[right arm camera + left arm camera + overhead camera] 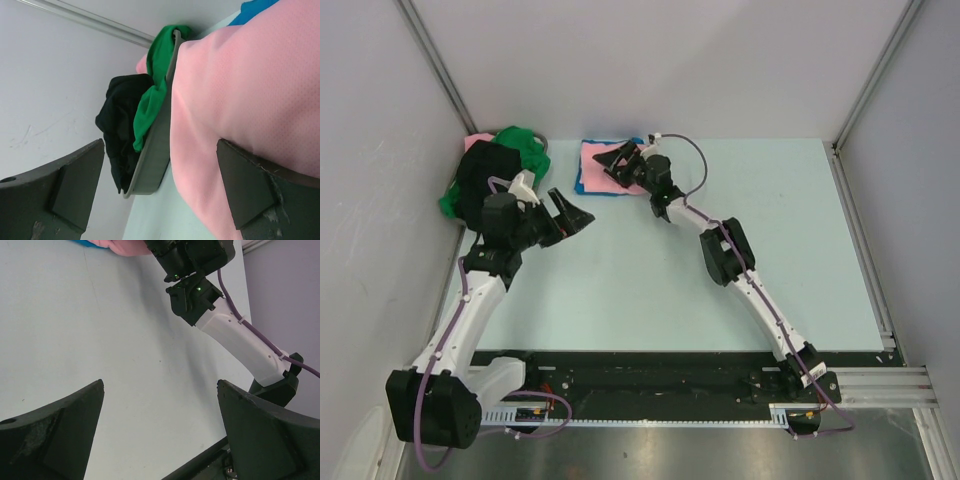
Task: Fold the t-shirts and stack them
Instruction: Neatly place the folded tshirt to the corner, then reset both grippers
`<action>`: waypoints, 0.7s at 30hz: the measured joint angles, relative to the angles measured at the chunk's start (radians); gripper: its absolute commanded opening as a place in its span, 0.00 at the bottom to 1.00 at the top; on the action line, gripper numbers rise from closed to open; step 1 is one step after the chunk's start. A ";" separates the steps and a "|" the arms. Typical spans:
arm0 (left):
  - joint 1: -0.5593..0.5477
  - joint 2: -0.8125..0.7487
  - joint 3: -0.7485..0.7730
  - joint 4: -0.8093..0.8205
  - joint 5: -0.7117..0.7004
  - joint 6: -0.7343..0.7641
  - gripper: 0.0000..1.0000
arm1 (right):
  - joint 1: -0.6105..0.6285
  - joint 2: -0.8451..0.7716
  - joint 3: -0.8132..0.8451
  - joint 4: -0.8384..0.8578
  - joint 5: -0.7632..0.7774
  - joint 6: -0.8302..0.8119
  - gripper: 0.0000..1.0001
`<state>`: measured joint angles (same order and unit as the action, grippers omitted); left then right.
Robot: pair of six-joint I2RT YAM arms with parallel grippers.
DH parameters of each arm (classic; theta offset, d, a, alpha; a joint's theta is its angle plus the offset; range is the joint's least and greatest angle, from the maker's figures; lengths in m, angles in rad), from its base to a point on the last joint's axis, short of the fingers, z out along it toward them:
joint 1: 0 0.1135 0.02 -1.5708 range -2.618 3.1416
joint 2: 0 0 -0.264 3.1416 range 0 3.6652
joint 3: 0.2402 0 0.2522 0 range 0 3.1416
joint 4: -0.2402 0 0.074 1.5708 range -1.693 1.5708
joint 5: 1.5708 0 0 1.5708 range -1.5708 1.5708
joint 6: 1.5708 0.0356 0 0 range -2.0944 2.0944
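- Both tools are spread wide and pinch nothing. The left tool hangs over the bare surface near the basket. The right tool sits low over the pink shirt.
- The pink shirt lies folded on the blue shirt, at the far side of the surface, left of centre.
- The green shirt and black shirt are bunched in the basket in the far-left corner.
- Handling, my read: thin soft knit, light, no stiffness. It will sag and drag along anything tangled with it.
- Pinch a hem or shoulder edge, not the middle of the wad. Green spills over the basket rim, so it's probably your easier pick.
- Hidden: the left arm covers much of the basket from above. You can't read a collar or sleeve on green or black.
- Blue shows only as a strip under pink.
- There's a pink patch in the back of the basket; can't tell what it is.
- Can't tell whether the right tool's fingers touch pink.
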<state>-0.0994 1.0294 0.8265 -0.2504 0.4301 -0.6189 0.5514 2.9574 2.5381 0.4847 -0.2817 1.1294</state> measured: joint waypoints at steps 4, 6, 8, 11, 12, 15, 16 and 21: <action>-0.002 -0.003 0.000 -0.002 0.002 0.000 1.00 | -0.012 -0.048 -0.122 0.108 -0.022 0.034 1.00; -0.003 -0.014 0.001 -0.010 0.002 0.000 1.00 | -0.016 -0.096 -0.188 0.121 -0.027 0.031 1.00; -0.005 -0.031 0.011 -0.039 -0.003 0.008 1.00 | -0.022 -0.160 -0.255 0.125 -0.040 0.023 1.00; -0.006 -0.061 0.049 -0.088 -0.022 0.026 1.00 | -0.035 -0.279 -0.341 0.138 -0.065 0.019 1.00; -0.006 -0.071 0.065 -0.106 -0.035 0.029 1.00 | -0.040 -0.325 -0.371 0.154 -0.076 0.020 1.00; -0.006 -0.093 0.121 -0.154 -0.053 0.048 1.00 | -0.058 -0.485 -0.444 0.180 -0.137 0.027 1.00; -0.006 -0.102 0.140 -0.167 -0.060 0.055 1.00 | -0.068 -0.541 -0.451 0.179 -0.174 0.027 1.00; -0.006 -0.182 0.193 -0.210 -0.090 0.098 1.00 | -0.114 -0.961 -0.656 0.053 -0.271 -0.159 1.00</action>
<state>-0.1059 0.8478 1.0195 -0.4603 0.3397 -0.5205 0.4370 1.9961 1.8820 0.5377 -0.5526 0.9707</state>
